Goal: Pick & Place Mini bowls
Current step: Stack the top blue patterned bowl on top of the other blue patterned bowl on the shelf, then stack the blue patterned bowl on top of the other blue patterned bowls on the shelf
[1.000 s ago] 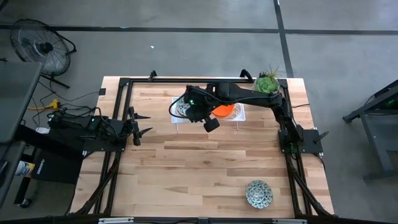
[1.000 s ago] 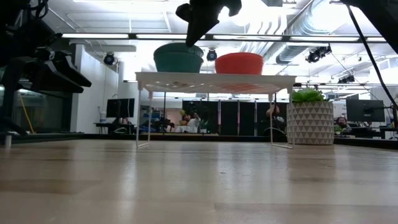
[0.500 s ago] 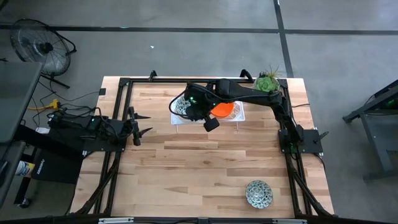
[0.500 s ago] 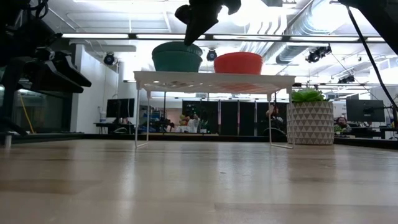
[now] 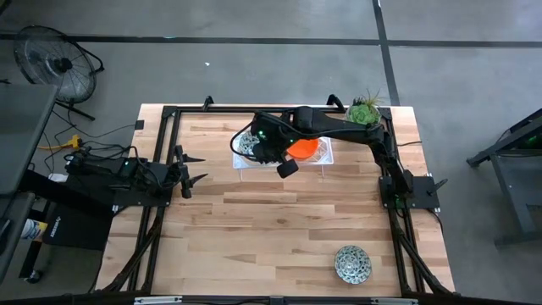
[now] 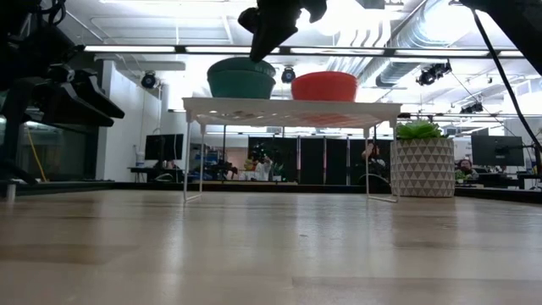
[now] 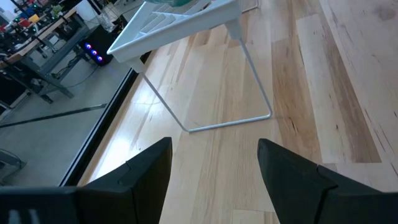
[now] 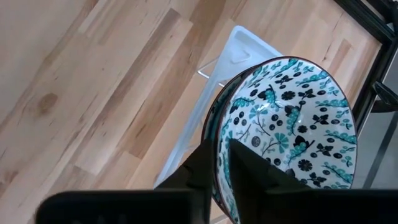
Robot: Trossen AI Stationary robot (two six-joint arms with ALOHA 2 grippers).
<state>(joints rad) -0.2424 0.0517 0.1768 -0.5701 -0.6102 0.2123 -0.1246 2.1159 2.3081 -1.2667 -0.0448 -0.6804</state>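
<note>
Quick rundown of what I saw at that moment. The white wire rack (image 5: 327, 158) stood at the far side of the tabletop (image 5: 279, 229), and three of the mini bowls sat on top of it. Two patterned bowls (image 5: 246, 145), one stacked in the other, were on the end of the rack nearer the left arm, and an orange bowl (image 5: 306, 150) was on the end nearer the plant pot (image 5: 364, 113). From table level the stack and the orange bowl sat upright on the rack, side by side and not touching.

The right end effector (image 8: 222, 147) was reaching in over the rack and was clamped on a patterned bowl's rim, with one finger inside the bowl and one outside. The wrist cam showed the wall of the bowl pinched between them. The bowl's inside was white with teal and black leafy prints, and its outside looked teal from the low cam.

The left end effector (image 5: 191, 168) was parked well away from the rack, at the tabletop's edge on its own side. Its fingers were spread wide and held nothing, and they pointed roughly toward the rack.

A third patterned bowl (image 5: 352, 263) sat by itself on the bare wood, far from the rack, near the front corner on the right arm's side.
</note>
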